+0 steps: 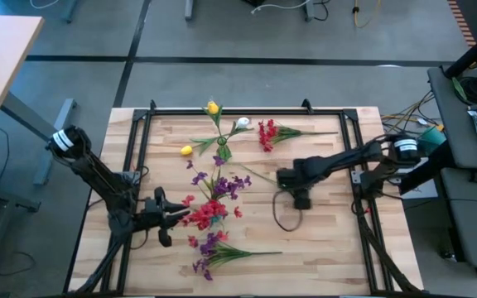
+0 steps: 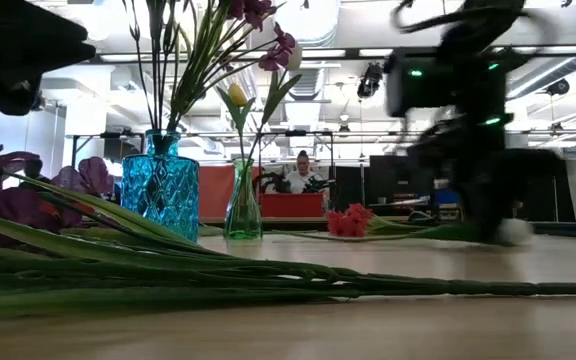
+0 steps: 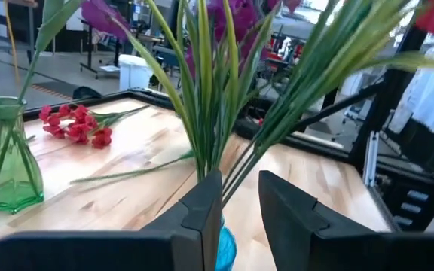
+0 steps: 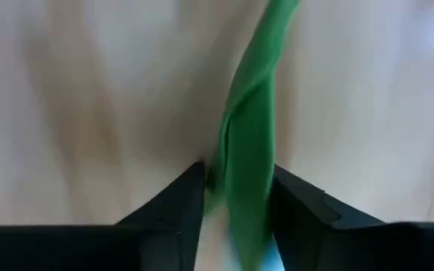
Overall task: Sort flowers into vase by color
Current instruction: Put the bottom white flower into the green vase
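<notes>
A blue vase (image 2: 161, 185) holds leafy stems with purple blooms (image 3: 232, 11). A green vase (image 2: 243, 205) holds yellow (image 1: 213, 108) and white buds. My left gripper (image 3: 238, 184) points level at the blue vase's mouth (image 3: 224, 247) with a narrow gap, and the vase's stems rise just past its tips. A red cluster (image 1: 208, 211) shows beside it. My right gripper (image 1: 301, 199) points down at mid-table, closing on a green flower stem (image 4: 251, 128) that lies on the wood. My left gripper: I cannot tell whether its fingers (image 3: 202, 203) touch the stems (image 3: 228, 162) that stand in the gap at the vase's mouth. My right gripper is closing on the green leafy stem (image 4: 246, 188) between its two fingers from above, pointing down. The fingers lie across the stem, which runs on along the table.
A loose red flower (image 1: 267, 134) lies near the far edge of the board. A purple flower (image 1: 218, 255) lies near the front edge, its stems filling the low view's foreground. A dark cable loop (image 1: 284, 217) lies beside my right gripper. A black frame (image 1: 247, 110) rims the table.
</notes>
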You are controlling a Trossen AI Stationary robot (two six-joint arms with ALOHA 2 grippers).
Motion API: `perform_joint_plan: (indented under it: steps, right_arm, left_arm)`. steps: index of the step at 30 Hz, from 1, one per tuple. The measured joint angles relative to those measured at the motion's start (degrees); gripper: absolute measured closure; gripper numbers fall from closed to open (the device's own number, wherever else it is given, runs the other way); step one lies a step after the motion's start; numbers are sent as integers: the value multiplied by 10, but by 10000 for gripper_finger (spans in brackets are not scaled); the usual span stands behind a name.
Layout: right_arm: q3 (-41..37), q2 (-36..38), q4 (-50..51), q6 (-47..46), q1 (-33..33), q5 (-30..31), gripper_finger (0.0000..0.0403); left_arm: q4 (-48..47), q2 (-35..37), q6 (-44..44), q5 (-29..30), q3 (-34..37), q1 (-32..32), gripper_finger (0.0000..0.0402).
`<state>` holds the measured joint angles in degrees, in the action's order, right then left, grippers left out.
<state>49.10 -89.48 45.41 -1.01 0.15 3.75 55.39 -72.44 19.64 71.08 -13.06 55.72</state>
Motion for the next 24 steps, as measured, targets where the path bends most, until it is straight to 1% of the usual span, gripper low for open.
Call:
perform_joint_plan:
  steps: [1, 2, 5, 6, 8, 11, 12, 13, 17, 21, 24]
  right_arm:
    - [-2, 12, 33, 11, 6, 1, 286]
    - [-3, 26, 52, 18, 12, 16, 293]
    - [0, 68, 87, 19, 23, 91, 302]
    - [0, 79, 101, 22, 24, 106, 302]
    - [2, 101, 103, 16, 24, 126, 295]
    - [10, 124, 80, -48, 10, 179, 274]
    - [11, 128, 61, -79, 2, 196, 267]
    - [10, 129, 37, -110, -6, 201, 261]
    - [-13, 109, -107, -208, -22, 207, 252]
    - [-31, 63, -250, -259, -23, 216, 268]
    - [-29, 21, -298, -290, -23, 208, 289]
  left_arm:
    - [0, -3, 0, 1, 0, 0, 326]
    - [0, -6, 0, 2, 0, 0, 326]
    - [-2, -15, 0, 4, 0, 0, 326]
    - [-1, -18, 0, 5, 0, 0, 326]
    - [-2, -23, 0, 15, 0, 0, 326]
    - [-2, -27, 0, 34, 0, 0, 326]
    - [-1, -27, 0, 38, 0, 0, 326]
    - [-1, -28, 0, 42, 0, 0, 326]
    - [-2, -26, 0, 49, 0, 0, 326]
    - [-2, -26, 0, 49, 0, 0, 326]
    - [-2, -26, 0, 49, 0, 0, 326]
